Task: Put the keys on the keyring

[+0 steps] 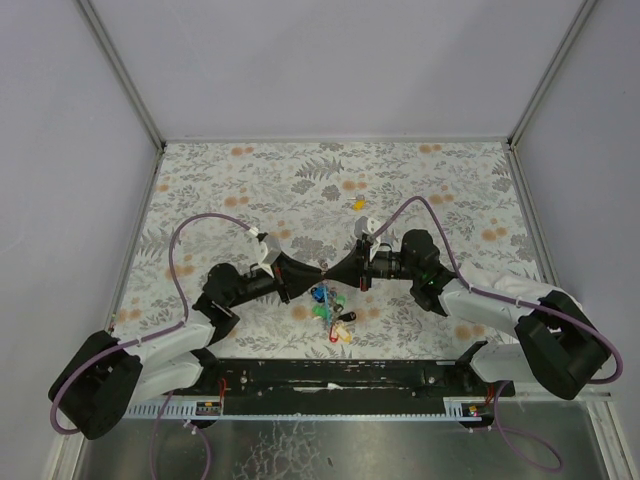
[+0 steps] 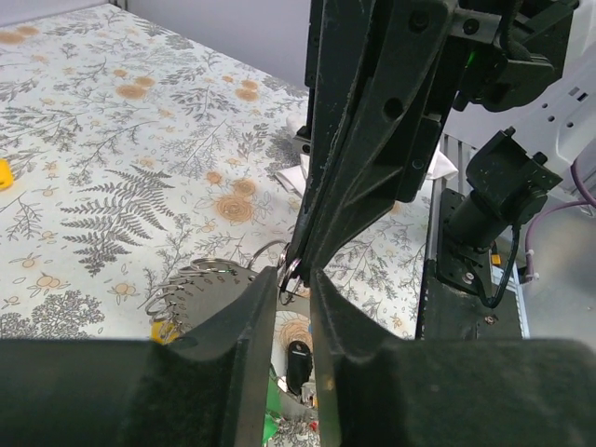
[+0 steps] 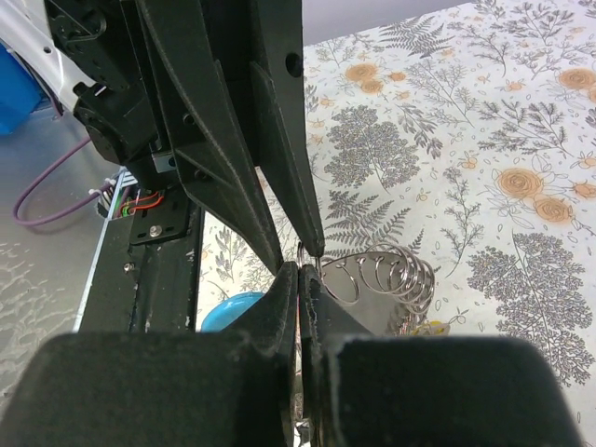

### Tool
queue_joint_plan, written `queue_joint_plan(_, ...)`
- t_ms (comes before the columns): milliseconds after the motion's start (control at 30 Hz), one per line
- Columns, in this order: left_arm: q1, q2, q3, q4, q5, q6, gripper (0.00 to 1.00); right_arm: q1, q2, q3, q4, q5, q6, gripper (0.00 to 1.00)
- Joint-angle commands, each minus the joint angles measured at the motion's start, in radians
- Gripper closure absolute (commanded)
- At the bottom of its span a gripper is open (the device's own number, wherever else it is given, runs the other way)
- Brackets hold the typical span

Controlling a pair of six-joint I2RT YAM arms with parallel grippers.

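Well above the table the two arms meet tip to tip in the middle of the near half. The right gripper is closed tight, apparently pinching the wire of the keyring. The left gripper has its jaws a little apart around the same ring; whether they press it I cannot tell. The bunched keys sit just near of the tips, seemingly on the ring. One yellow key lies alone farther back, well apart, so it likely remains to be fetched and threaded on.
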Motion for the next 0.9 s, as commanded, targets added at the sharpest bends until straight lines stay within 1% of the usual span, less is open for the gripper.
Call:
queue_joint_plan(0,0.008,-0.009,0.029,0.072,0.048,0.017,0.85,0.008,0.002,0.007,0.07,-0.045,0.016,1.0)
queue_joint_plan(67,0.008,-0.018,0.027,0.06,0.056,0.019,0.91,0.008,-0.003,0.008,0.062,-0.034,0.013,1.0)
queue_joint_plan(100,0.007,-0.027,0.028,0.045,0.057,0.023,0.97,0.007,-0.009,0.008,0.051,-0.027,0.009,1.0)
queue_joint_plan(133,0.008,-0.039,0.03,0.022,0.056,0.029,1.0,0.008,-0.016,0.01,0.036,-0.017,0.003,1.0)
queue_joint_plan(300,0.007,-0.124,0.049,-0.146,0.029,0.081,1.0,0.008,-0.053,0.024,-0.073,0.039,-0.036,1.0)
queue_joint_plan(400,0.006,-0.143,0.071,-0.218,0.011,0.092,1.0,0.007,-0.064,0.028,-0.104,0.046,-0.035,0.96)
queue_joint_plan(467,0.005,-0.135,0.101,-0.272,0.01,0.097,1.0,0.008,-0.068,0.031,-0.123,0.042,-0.041,0.91)
queue_joint_plan(500,0.005,-0.129,0.117,-0.302,0.004,0.097,1.0,0.007,-0.071,0.036,-0.143,0.036,-0.051,0.86)
queue_joint_plan(533,0.001,-0.124,0.135,-0.332,0.001,0.098,1.0,0.008,-0.076,0.047,-0.169,0.032,-0.067,0.78)
queue_joint_plan(600,-0.012,-0.129,0.168,-0.407,-0.036,0.103,1.0,0.008,-0.091,0.08,-0.27,0.037,-0.127,0.67)
queue_joint_plan(700,-0.057,-0.153,0.213,-0.521,-0.146,0.107,1.0,0.008,-0.118,0.134,-0.392,0.056,-0.237,0.59)
queue_joint_plan(767,-0.095,-0.161,0.263,-0.619,-0.234,0.11,1.0,0.005,-0.138,0.169,-0.452,0.118,-0.273,0.54)
queue_joint_plan(867,-0.163,-0.153,0.342,-0.791,-0.361,0.111,1.0,0.002,-0.139,0.222,-0.515,0.1,-0.342,0.5)
